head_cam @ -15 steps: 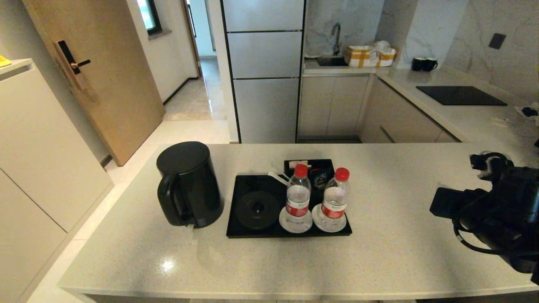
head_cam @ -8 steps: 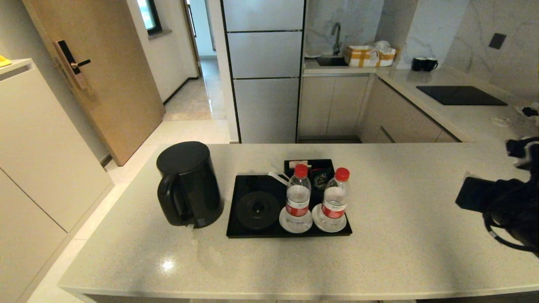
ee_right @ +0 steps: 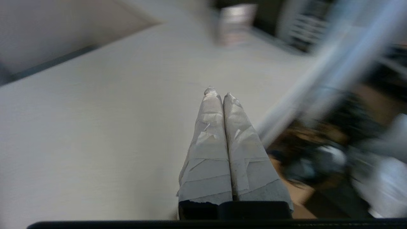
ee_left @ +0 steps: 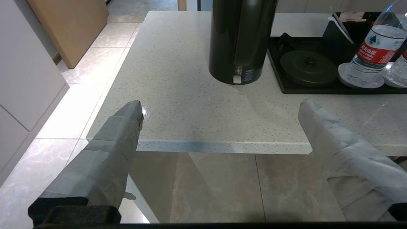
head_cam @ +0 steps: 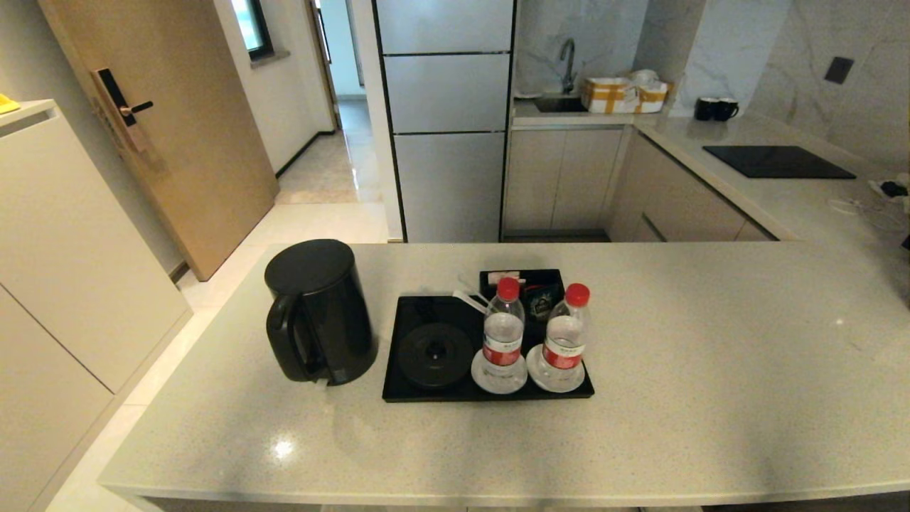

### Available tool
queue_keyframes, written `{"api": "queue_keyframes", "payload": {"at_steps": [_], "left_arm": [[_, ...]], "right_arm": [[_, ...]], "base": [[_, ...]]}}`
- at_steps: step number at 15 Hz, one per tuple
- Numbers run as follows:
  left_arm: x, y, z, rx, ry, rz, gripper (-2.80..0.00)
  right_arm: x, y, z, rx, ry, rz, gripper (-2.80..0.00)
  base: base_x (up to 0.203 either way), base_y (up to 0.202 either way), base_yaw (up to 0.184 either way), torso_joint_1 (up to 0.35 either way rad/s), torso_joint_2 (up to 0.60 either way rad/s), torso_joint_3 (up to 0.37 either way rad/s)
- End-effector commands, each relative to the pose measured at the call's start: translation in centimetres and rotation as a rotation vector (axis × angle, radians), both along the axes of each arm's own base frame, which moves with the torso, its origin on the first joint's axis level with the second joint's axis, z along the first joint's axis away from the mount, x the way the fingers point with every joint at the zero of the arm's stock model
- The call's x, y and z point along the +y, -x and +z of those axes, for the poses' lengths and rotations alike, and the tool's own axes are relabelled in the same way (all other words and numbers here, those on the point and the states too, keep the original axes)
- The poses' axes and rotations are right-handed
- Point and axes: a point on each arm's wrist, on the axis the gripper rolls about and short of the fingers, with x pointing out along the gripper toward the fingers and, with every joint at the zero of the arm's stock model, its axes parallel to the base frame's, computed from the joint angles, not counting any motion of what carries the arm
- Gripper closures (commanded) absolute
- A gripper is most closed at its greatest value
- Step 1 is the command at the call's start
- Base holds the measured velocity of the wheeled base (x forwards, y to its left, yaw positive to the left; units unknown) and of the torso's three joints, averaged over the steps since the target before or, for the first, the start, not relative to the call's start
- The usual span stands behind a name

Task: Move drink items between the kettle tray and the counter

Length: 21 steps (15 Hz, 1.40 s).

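while both bottles stood upright on the tray (head_cam: 398, 387), each on its own white saucer, neither arm showed in the head view. the left bottle (head_cam: 503, 334) and the right bottle (head_cam: 565, 338) stood side by side, just apart, at the tray's near right corner, red caps on. the round kettle base (head_cam: 434, 353) lay to their left on the same tray, and a small black box (head_cam: 522, 281) sat behind them. the black kettle (head_cam: 318, 311) stood on the counter (head_cam: 675, 398) just left of the tray, off its base, handle toward the camera.

the left gripper (ee_left: 219, 106) hung at the counter's near edge, its taped fingers (ee_left: 122, 127) spread wide and empty, pointing toward the kettle. the right gripper (ee_right: 219, 92) had its taped fingers (ee_right: 210, 133) pressed together, holding nothing, over a pale surface in a blurred view.
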Motion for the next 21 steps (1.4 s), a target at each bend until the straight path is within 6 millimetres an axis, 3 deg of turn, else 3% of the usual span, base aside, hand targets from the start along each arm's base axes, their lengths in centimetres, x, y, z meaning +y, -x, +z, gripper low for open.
{"api": "queue_keyframes", "payload": {"at_steps": [1,3,5,8,11,21], "left_arm": [[0.0,0.0,0.0,-0.001,0.001,0.000,-2.80],[0.0,0.0,0.0,-0.003,0.001,0.000,-2.80],[0.0,0.0,0.0,-0.003,0.002,0.000,-2.80],[0.0,0.0,0.0,-0.004,0.002,0.000,-2.80],[0.0,0.0,0.0,-0.005,0.002,0.000,-2.80],[0.0,0.0,0.0,-0.003,0.002,0.000,-2.80]], "right_arm": [[-0.7,4.6,-1.7,-0.098,0.006,-0.075,0.00],[-0.8,7.7,-5.1,-0.122,0.025,-0.082,0.00],[-0.6,9.2,-9.1,-0.111,0.032,0.032,0.00],[0.3,9.8,-12.6,-0.134,0.018,0.477,0.00],[0.9,9.6,-14.4,-0.080,0.018,0.790,0.00],[1.0,9.5,-15.1,-0.046,-0.002,0.805,0.00]], "base": [[0.000,0.000,0.000,0.000,0.00,0.000],[0.000,0.000,0.000,0.000,0.00,0.000],[0.000,0.000,0.000,0.000,0.00,0.000],[0.000,0.000,0.000,0.000,0.00,0.000],[0.000,0.000,0.000,0.000,0.00,0.000],[0.000,0.000,0.000,0.000,0.00,0.000]]}}
